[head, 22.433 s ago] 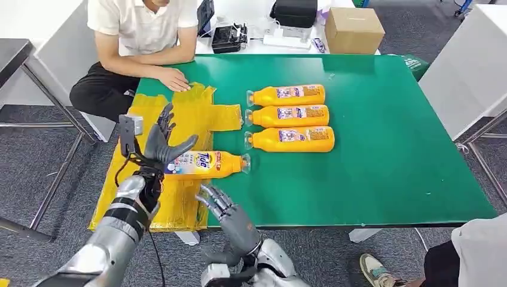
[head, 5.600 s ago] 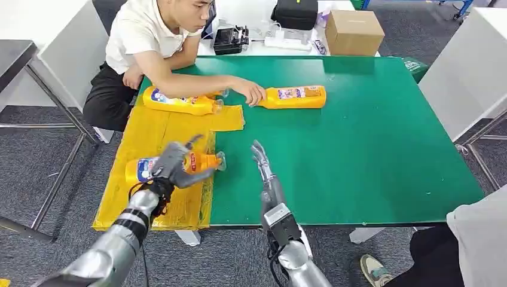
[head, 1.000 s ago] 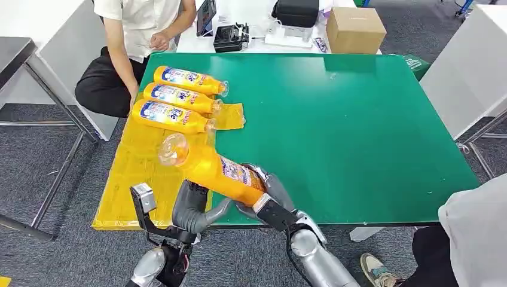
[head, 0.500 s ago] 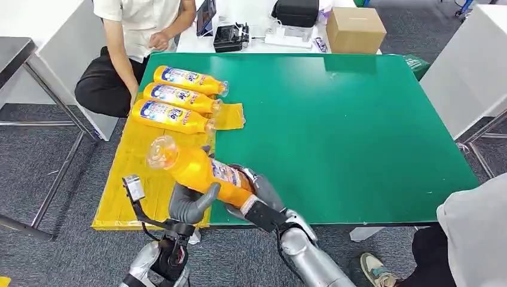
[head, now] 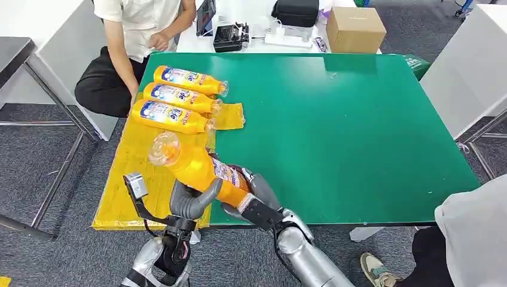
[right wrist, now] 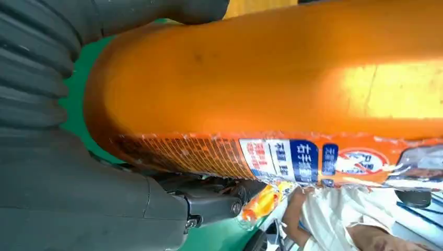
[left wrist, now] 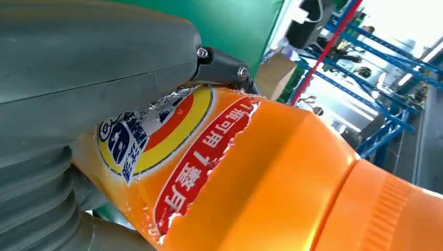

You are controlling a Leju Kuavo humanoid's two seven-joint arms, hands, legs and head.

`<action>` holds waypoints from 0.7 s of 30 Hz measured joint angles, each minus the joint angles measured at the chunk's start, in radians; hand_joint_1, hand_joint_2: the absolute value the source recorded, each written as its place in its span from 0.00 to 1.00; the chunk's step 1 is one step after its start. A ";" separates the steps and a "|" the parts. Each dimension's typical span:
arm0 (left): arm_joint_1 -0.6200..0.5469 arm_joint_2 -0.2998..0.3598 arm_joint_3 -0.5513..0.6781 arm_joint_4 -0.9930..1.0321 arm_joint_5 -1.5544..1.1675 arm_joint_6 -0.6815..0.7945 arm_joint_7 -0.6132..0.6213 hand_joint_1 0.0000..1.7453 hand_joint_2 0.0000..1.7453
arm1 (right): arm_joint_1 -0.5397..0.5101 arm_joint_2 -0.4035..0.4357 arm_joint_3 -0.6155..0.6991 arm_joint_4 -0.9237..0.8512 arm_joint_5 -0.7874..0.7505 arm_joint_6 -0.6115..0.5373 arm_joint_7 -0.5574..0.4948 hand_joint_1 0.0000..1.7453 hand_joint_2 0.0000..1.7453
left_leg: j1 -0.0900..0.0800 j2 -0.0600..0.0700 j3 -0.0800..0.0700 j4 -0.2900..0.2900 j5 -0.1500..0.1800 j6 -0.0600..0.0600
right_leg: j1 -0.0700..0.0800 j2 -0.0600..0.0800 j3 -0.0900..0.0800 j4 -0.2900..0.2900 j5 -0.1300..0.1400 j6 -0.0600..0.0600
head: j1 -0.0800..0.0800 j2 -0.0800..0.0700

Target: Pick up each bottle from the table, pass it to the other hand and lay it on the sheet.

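Over table edge, orange bottle (head: 200,169) gripped by right hand (head: 254,194) & left hand (head: 190,200) — fingers mostly hidden

bottle (head: 200,170): glossy orange plastic, clear cap end, shiny crinkled film label
sheet (head: 134,173): thin yellow plastic, wrinkled, slight sheen
table (head: 359,131): smooth matt green top
left hand (head: 190,200): matt grey plastic, ribbed cover
arms (head: 305,257): silver metal, satin shine
box (head: 354,30), upper right: matt brown cardboard
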 measured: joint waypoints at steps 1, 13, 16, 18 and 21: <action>0.000 -0.001 0.000 0.000 -0.006 0.002 -0.006 1.00 1.00 | -0.001 0.000 0.000 0.000 -0.015 0.019 0.008 0.59 1.00 | 0.000 0.000 0.000 0.000 0.000 0.000 | 0.000 0.000 0.000 0.000 0.000 0.000 | 0.000 0.000; 0.000 0.006 0.013 -0.008 -0.037 0.023 -0.054 1.00 1.00 | 0.017 -0.004 0.022 -0.022 -0.003 0.007 -0.042 0.00 0.00 | 0.000 0.000 0.000 0.000 0.000 0.000 | 0.000 0.000 -0.001 0.000 0.000 0.000 | 0.000 0.000; -0.001 0.022 0.048 -0.036 -0.187 0.107 -0.085 1.00 1.00 | 0.063 -0.024 0.024 -0.066 0.045 -0.076 -0.056 0.00 0.00 | 0.000 0.000 0.000 0.000 0.000 0.000 | 0.000 0.000 -0.001 0.000 0.000 0.000 | 0.000 0.000; 0.000 0.036 0.080 -0.053 -0.273 0.162 -0.085 1.00 1.00 | 0.100 -0.045 0.022 -0.092 0.072 -0.123 -0.058 0.00 0.00 | 0.000 0.000 -0.001 0.000 0.000 0.000 | 0.000 0.000 -0.001 0.000 0.000 0.000 | 0.000 0.000; 0.008 0.057 0.158 -0.081 -0.341 0.171 -0.077 1.00 1.00 | 0.170 -0.075 -0.018 -0.124 0.097 -0.194 -0.069 0.00 0.00 | 0.000 0.000 -0.001 0.000 0.000 0.000 | 0.000 0.000 -0.001 0.000 -0.001 0.000 | 0.000 0.000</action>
